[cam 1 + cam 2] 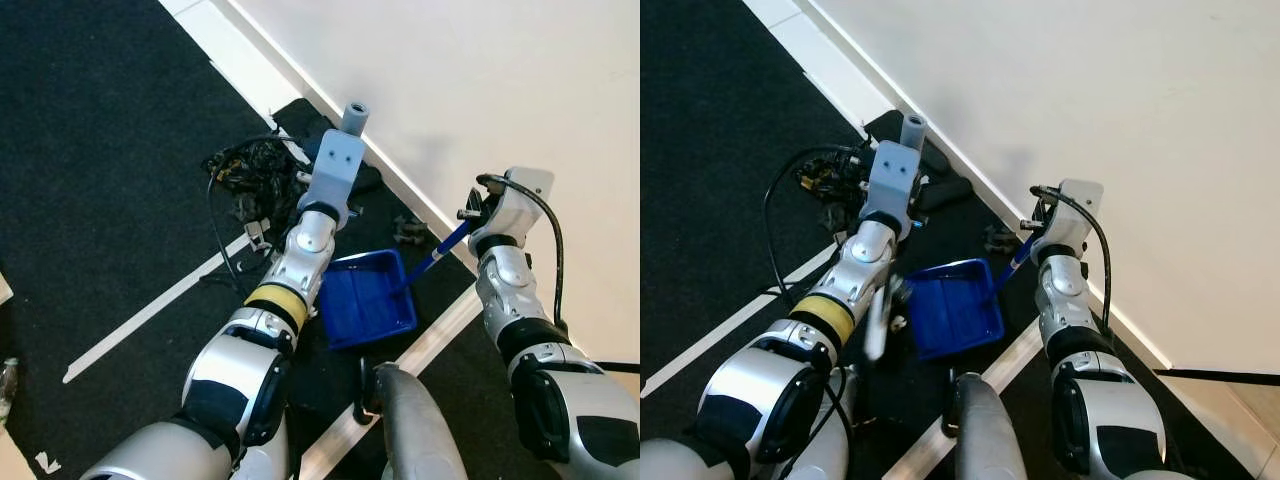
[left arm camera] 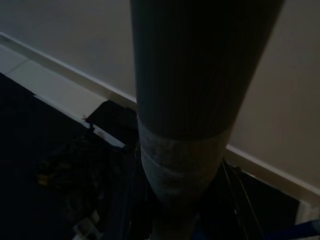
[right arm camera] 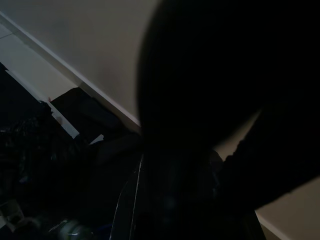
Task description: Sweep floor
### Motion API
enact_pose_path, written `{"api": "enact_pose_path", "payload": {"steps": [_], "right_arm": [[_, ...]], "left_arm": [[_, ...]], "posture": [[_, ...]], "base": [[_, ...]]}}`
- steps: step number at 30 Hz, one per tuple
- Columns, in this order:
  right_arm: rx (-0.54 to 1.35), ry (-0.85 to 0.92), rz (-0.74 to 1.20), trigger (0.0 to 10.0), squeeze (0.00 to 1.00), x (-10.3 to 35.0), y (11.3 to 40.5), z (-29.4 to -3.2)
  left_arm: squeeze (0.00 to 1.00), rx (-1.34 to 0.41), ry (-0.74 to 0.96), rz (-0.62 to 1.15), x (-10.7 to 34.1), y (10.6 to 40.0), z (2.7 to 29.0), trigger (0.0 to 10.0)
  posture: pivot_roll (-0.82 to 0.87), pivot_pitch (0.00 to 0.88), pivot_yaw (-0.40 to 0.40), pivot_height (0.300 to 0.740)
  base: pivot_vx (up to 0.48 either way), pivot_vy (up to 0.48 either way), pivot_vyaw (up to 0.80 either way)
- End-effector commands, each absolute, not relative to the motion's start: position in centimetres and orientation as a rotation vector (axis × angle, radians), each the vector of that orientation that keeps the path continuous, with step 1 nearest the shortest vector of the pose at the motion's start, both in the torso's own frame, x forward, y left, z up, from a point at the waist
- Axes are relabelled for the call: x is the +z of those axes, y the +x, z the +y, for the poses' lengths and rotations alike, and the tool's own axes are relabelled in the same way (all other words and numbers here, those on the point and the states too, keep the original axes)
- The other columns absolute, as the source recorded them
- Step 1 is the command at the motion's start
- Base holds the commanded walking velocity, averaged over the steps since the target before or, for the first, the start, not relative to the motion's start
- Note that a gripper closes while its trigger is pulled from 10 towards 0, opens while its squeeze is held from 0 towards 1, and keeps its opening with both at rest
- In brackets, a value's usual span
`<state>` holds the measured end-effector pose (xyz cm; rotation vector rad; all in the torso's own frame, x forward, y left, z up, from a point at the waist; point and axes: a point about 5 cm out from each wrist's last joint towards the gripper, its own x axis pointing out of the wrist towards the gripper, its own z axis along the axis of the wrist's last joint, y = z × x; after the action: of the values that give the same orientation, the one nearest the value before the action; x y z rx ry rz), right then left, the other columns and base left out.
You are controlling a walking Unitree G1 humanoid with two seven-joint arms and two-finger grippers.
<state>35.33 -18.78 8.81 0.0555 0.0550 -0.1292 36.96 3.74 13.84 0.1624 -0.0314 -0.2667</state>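
Scene: the head camera looks down over both silver arms at a black floor (image 1: 90, 150) crossed by white tape lines (image 1: 150, 312), with a white wall (image 1: 500, 80) filling the upper right of the frame and a pale baseboard running diagonally from the top centre to the right edge
Dustpan: a blue dustpan (image 1: 367, 298) lies flat on the black floor at the centre of the frame, between the two arms, its open tray towards the left arm and its blue handle (image 1: 438, 252) rising up and to the right
Right gripper: the right gripper (image 1: 478, 212) sits at the upper end of the dustpan handle, right of centre, close to the baseboard; the handle runs into it, but I cannot tell whether its fingers are closed around it, and the right wrist view is too dark to help
Left gripper: the left gripper (image 1: 330, 195) reaches up towards the wall at the upper centre; a grey pole (image 2: 182, 115) rises through it, its round top end (image 1: 355, 115) showing above the wrist block; the left wrist view looks straight along this pole, but the fingers are hidden, so I cannot tell whether they are clamped on it
Debris: a dark tangle of cable and scraps (image 1: 250, 180) lies on the floor left of the left wrist, near the baseboard; a small dark clump (image 1: 410, 232) lies just above the dustpan, by the handle
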Motion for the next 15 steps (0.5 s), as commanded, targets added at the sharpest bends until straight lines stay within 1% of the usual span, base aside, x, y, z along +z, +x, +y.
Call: {"api": "enact_pose_path", "payload": {"steps": [1,2,4,5,8,13,15], "right_arm": [[-0.122,0.024,0.222,10.0,0.0,5.1,33.4,-18.9],[-0.122,0.024,0.222,10.0,0.0,5.1,33.4,-18.9],[-0.122,0.025,0.223,10.0,0.0,5.1,33.4,-18.9],[-0.122,0.025,0.223,10.0,0.0,5.1,33.4,-18.9],[-0.121,0.027,0.223,10.0,0.0,5.2,33.5,-18.9],[-0.12,0.033,0.224,10.0,0.0,5.3,33.6,-18.9],[-0.121,0.04,0.226,10.0,0.0,5.3,33.6,-18.9]], "left_arm": [[0.0,-0.404,0.088,-0.074,15.5,35.7,-1.6,10.0],[0.0,-0.404,0.088,-0.074,15.5,35.7,-1.6,10.0],[0.0,-0.474,0.05,-0.09,16.4,35.0,-3.6,10.0],[0.0,-0.474,0.05,-0.09,16.4,35.0,-3.6,10.0],[0.0,-0.547,-0.007,-0.108,17.7,34.3,-5.7,10.0],[0.0,-0.601,-0.054,-0.124,18.9,33.9,-5.9,10.0],[0.0,-0.64,-0.041,-0.134,19.2,33.6,-4.9,10.0]], "posture": [[0.07,0.333,-0.083,0.74],[0.07,0.333,-0.083,0.74],[0.07,0.332,-0.085,0.74],[0.07,0.332,-0.085,0.74],[0.07,0.334,-0.086,0.74],[0.09,0.33,-0.084,0.74],[0.1,0.332,-0.083,0.74]], "base": [[0.0,0.0,0.0],[0.0,0.0,0.0],[0.0,0.0,0.0],[0.0,0.0,0.0],[0.0,0.0,0.0],[0.0,0.0,0.0],[0.0,0.0,0.0]]}}
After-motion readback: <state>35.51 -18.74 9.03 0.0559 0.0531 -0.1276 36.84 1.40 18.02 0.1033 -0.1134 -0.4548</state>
